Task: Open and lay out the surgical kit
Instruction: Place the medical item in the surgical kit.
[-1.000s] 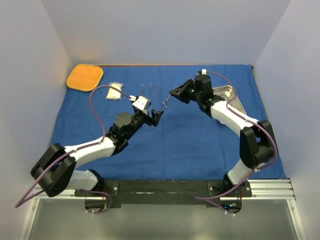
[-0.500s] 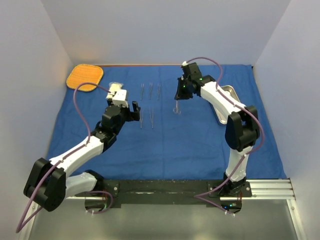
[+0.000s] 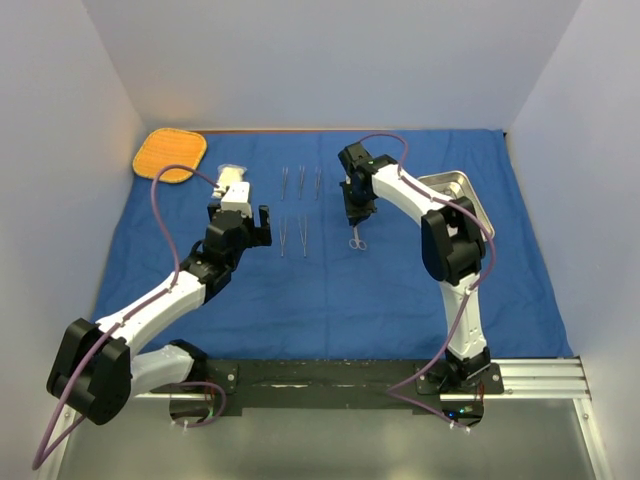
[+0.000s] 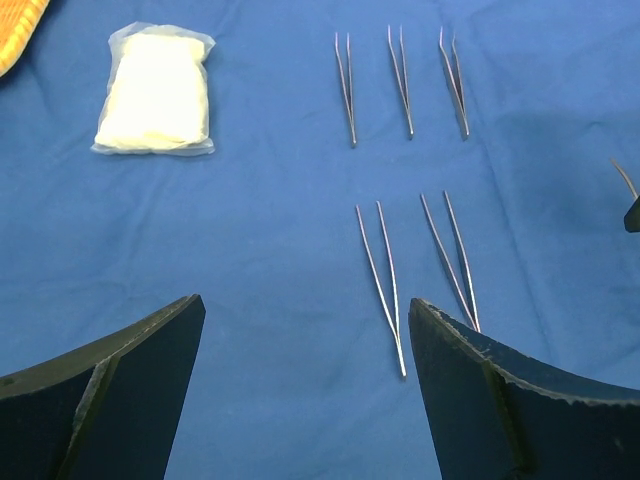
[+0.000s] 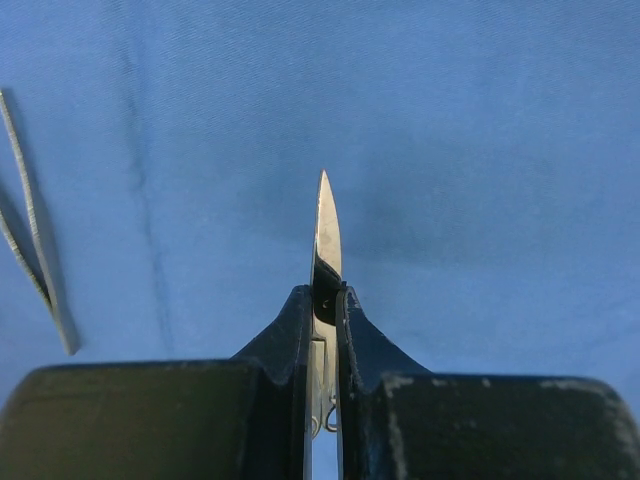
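Note:
The blue cloth wrap (image 3: 330,280) lies spread over the table. My right gripper (image 3: 355,212) is shut on the slim metal scissors (image 3: 357,240) over the cloth's middle. In the right wrist view the blade (image 5: 327,225) sticks out past the closed gripper (image 5: 320,295). My left gripper (image 3: 258,226) is open and empty, left of two forceps (image 3: 293,236). Three more forceps (image 3: 301,180) lie in a row behind them. In the left wrist view the open gripper (image 4: 305,303) faces the gauze pack (image 4: 155,90) and the forceps (image 4: 381,270). The steel tray (image 3: 462,190) sits at the right, partly behind the right arm.
The orange mat (image 3: 170,155) lies at the far left corner, on the cloth. The gauze pack (image 3: 229,172) is partly hidden by the left wrist in the top view. White walls enclose the table on three sides.
My right arm has lowered the scissors towards the cloth beside the forceps rows. My left gripper has drawn back to the left, uncovering the two nearer forceps on the cloth.

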Motion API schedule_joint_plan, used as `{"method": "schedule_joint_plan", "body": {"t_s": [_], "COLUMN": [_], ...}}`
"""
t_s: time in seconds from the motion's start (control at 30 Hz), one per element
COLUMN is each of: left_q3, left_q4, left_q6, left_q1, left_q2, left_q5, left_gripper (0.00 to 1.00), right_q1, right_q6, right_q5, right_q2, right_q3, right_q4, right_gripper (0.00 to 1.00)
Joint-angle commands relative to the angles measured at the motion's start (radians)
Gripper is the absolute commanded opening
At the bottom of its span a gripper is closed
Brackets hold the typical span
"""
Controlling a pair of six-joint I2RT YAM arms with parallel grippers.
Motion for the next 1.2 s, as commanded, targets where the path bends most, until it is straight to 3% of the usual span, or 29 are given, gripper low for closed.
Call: {"method": "schedule_joint_plan", "body": {"t_s": [0.0,0.33,0.77,1.0,1.17], "left_q3": [0.039,0.033,0.028,0.028,0.025], "left_q4": [0.011,0.016,0.022,0.025,0.025], "left_q6": [-0.006,-0.005,-0.006,-0.002,0.003], "left_q1": [0.01,0.01,0.01,0.01,0.01], "left_q2": [-0.011,-0.007,-0.001,-0.002,-0.002], "left_q5": [-0.017,0.003,0.031,0.034,0.034], "left_gripper": [0.88,0.88,0.88,0.88,0.88], "right_q1": [0.013,0.013,0.013,-0.007,-0.017], "right_q6": [-0.007,0.047,0.093,0.122,0.13], "right_q5": [0.061,0.078,0.04,-0.004,-0.012], "right_q2": [0.008,0.037,0.068,0.059,0.056], "right_q3": [0.05,0.007,0.001,-0.018,-0.032], "right_q4": [-0.029,0.005,0.025,0.049,0.068], "right_gripper": [0.0,0.02,0.23,0.23,0.1]}}
